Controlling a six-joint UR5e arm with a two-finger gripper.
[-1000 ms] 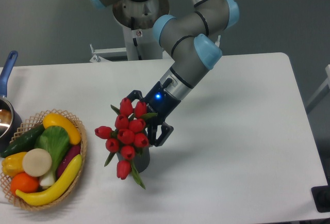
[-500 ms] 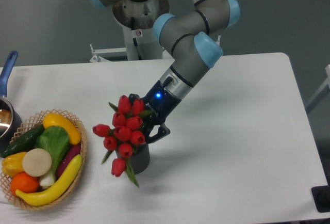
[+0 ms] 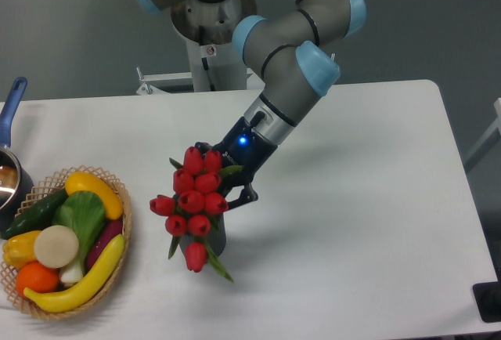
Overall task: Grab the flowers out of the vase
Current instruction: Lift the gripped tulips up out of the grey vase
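One arm reaches down from the far side of the white bench (image 3: pixel 360 199), its grey links and pale blue joints ending in a dark pincer (image 3: pixel 228 183) with a small blue light on its body. The pincer sits just behind the flowers (image 3: pixel 193 203), at their upper right, and its dark fingers partly show beside the red buds; I cannot tell whether it is spread or pinching the stems.

The flowers are a tight bunch of red tulip buds with green leaves poking out at the left, right and near sides. One bud sticks out to the left and another hangs at the near end of the bunch, tipped toward the camera. The bunch hides most of the vase (image 3: pixel 217 234), of which only a dark grey strip shows at the lower right of the buds, standing on the bench. Whether the stems are inside the vase or lifted clear of it cannot be told, since the buds cover its top.

Well to the left, near the bench's edge, a wicker basket (image 3: pixel 121 226) holds a banana, a yellow pepper, an orange, a cucumber, a leafy green vegetable, a purple piece and a pale round slice. Just beyond it, at the left edge, a metal pot (image 3: pixel 9 179) with a blue handle is partly cut off.
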